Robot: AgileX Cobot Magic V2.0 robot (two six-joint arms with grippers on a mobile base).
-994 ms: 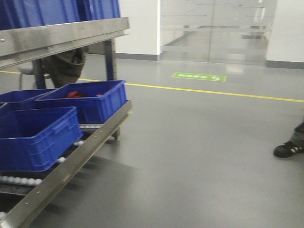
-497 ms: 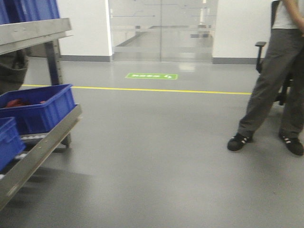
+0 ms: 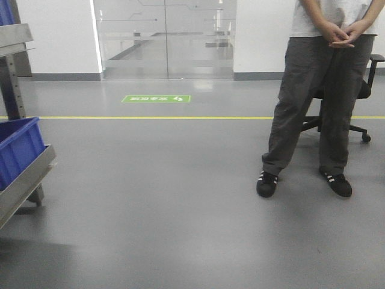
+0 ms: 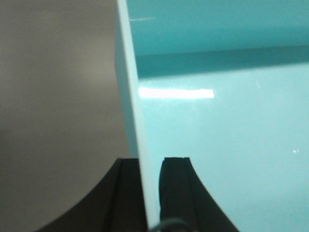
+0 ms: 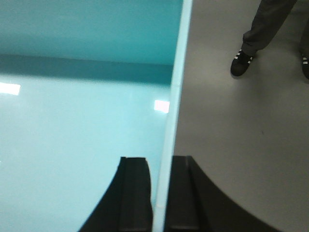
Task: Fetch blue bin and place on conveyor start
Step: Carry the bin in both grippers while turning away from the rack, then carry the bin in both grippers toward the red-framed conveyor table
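Astride opposite walls of the blue bin [image 4: 217,145], left claw [image 4: 150,166] and right claw [image 5: 159,166] each pinch one.

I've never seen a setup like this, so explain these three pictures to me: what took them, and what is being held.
This is a wheeled robot with two arms. One camera looks forward from its body: it shows a grey floor, a standing person, an office chair behind them, and at the left a metal rack carrying a dark blue crate. The other two cameras sit on the wrists. The left gripper is pinched on one wall of a light turquoise bin, and the right gripper on the wall across from it, so both arms hold the bin together. No conveyor belt shows in any picture.
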